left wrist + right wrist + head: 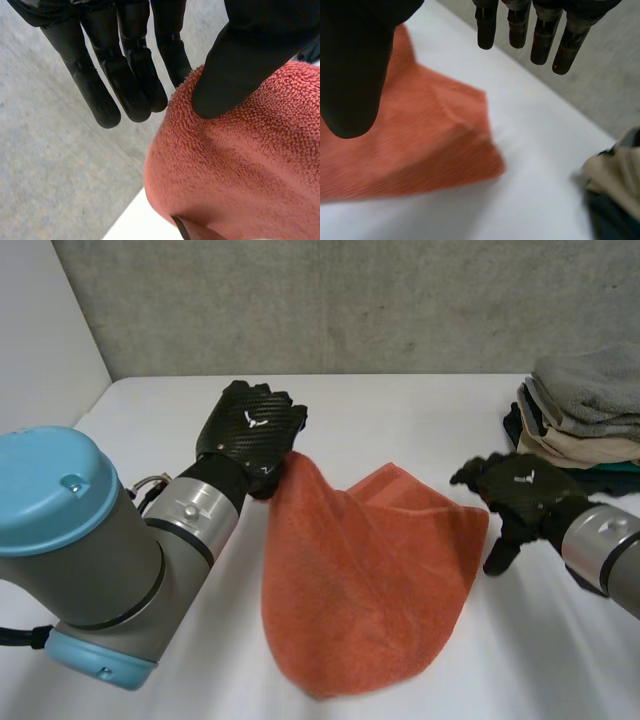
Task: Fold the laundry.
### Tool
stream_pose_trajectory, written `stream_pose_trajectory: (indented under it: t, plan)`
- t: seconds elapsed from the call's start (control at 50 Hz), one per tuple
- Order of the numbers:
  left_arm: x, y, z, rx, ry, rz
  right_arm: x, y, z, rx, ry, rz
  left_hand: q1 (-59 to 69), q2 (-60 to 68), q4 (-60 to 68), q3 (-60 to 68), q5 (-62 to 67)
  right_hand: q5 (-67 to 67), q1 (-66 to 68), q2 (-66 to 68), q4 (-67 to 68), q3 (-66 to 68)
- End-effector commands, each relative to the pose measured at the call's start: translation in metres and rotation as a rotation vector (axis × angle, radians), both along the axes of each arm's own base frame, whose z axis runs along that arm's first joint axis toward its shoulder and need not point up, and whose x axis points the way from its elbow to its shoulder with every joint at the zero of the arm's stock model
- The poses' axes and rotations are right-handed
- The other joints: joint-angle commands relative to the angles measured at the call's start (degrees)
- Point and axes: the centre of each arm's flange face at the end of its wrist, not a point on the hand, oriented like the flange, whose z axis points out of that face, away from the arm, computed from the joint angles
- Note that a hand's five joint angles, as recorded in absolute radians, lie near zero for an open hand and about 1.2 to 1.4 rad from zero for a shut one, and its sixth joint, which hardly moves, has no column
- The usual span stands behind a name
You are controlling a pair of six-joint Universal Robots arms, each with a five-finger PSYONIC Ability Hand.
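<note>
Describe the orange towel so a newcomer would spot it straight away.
On the white table, between the two arms, lies an orange towel, one corner pinched by the left hand. It is the only bright, unfolded cloth; the stacked laundry at the far right is grey and beige.

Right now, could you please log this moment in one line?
left hand: pinching orange towel corner, lifted | right hand: open, beside towel | folded pile: beyond right hand
</note>
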Motion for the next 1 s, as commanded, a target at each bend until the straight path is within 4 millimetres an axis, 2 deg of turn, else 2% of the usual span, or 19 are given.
stream_pose_trajectory:
  t: [0.02,0.16,0.32,0.44,0.58,0.6,0.62,0.68,0.7,0.74,0.78,0.82,0.84,0.9,0.92,0.96,1.0]
  plan:
    - [0.003,-0.006,0.011,-0.024,0.023,0.023,-0.003,0.016,-0.014,0.11,0.017,0.017,14.86,11.45,11.28,11.78,14.43,-3.85,-1.33,-2.53,-3.18,-2.27]
    - [0.01,-0.001,0.051,-0.118,0.092,0.031,-0.003,0.023,-0.023,0.152,0.021,0.025,14.86,11.45,11.28,11.78,14.43,-3.85,-1.33,-2.53,-3.18,-2.27]
    - [0.011,0.005,0.076,-0.168,0.146,0.039,0.006,0.036,-0.04,0.204,-0.018,0.089,14.86,11.45,11.28,11.78,14.43,-3.85,-1.33,-2.53,-3.18,-2.27]
    - [0.012,0.005,0.082,-0.169,0.17,0.039,0.025,0.041,-0.049,0.187,-0.116,0.116,14.86,11.45,11.28,11.78,14.43,-3.85,-1.33,-2.53,-3.18,-2.27]
    - [0.013,0.004,0.081,-0.164,0.175,0.04,0.056,0.042,-0.079,0.19,-0.157,0.17,14.86,11.45,11.28,11.78,14.43,-2.11,0.4,-0.8,-1.45,-0.54]
    - [0.013,0.004,0.082,-0.166,0.175,0.041,0.058,0.041,-0.083,0.189,-0.153,0.168,14.86,11.45,11.28,11.78,14.43,1.92,4.43,3.23,2.58,3.49]
    - [0.013,0.005,0.082,-0.165,0.176,0.039,0.06,0.037,-0.09,0.195,-0.139,0.152,14.86,11.45,11.28,11.78,14.43,14.95,17.46,16.26,15.61,16.52]
    - [0.014,0.006,0.083,-0.164,0.177,0.042,0.06,0.03,-0.093,0.195,-0.129,0.117,14.86,11.45,11.28,11.78,14.43,44.91,47.42,46.22,45.57,46.48]
    - [0.016,0.007,0.087,-0.171,0.184,0.052,0.058,0.025,-0.091,0.178,-0.124,0.09,14.86,11.45,11.28,11.78,14.43,65.94,68.45,67.25,66.6,67.51]
    - [0.018,0.008,0.09,-0.175,0.192,0.064,0.056,0.022,-0.089,0.167,-0.118,0.068,14.86,11.45,11.28,11.78,14.43,66.15,68.67,67.47,66.82,67.73]
    - [0.021,0.01,0.093,-0.18,0.198,0.077,0.053,0.021,-0.077,0.125,-0.12,0.054,14.86,11.45,11.28,11.78,14.43,66.15,68.67,67.47,66.82,67.73]
    - [0.023,0.011,0.095,-0.183,0.202,0.082,0.049,0.015,-0.053,0.049,-0.138,0.038,14.86,11.45,11.28,11.78,14.43,66.15,68.67,67.47,66.82,67.73]
    - [0.024,0.012,0.096,-0.185,0.204,0.083,0.038,0.005,-0.027,-0.035,-0.148,0.007,14.86,11.45,11.28,11.78,14.43,66.15,68.67,67.47,66.82,67.73]
    - [0.028,0.017,0.101,-0.189,0.209,0.086,0.014,-0.011,0.009,-0.167,-0.117,-0.051,14.86,11.45,11.28,11.78,14.43,66.15,68.67,67.47,66.82,67.73]
    - [0.03,0.019,0.1,-0.181,0.205,0.089,0.0,-0.02,0.028,-0.247,-0.065,-0.075,14.86,11.45,11.28,11.78,14.43,66.15,68.67,67.47,66.82,67.73]
    - [0.032,0.021,0.1,-0.173,0.208,0.089,-0.008,-0.029,0.04,-0.292,-0.025,-0.09,14.86,11.45,11.28,11.78,14.43,66.15,68.67,67.47,66.82,67.73]
    - [0.034,0.023,0.099,-0.156,0.217,0.088,-0.006,-0.035,0.051,-0.334,0.005,-0.059,14.86,11.45,11.28,11.78,14.43,66.15,68.67,67.47,66.82,67.73]
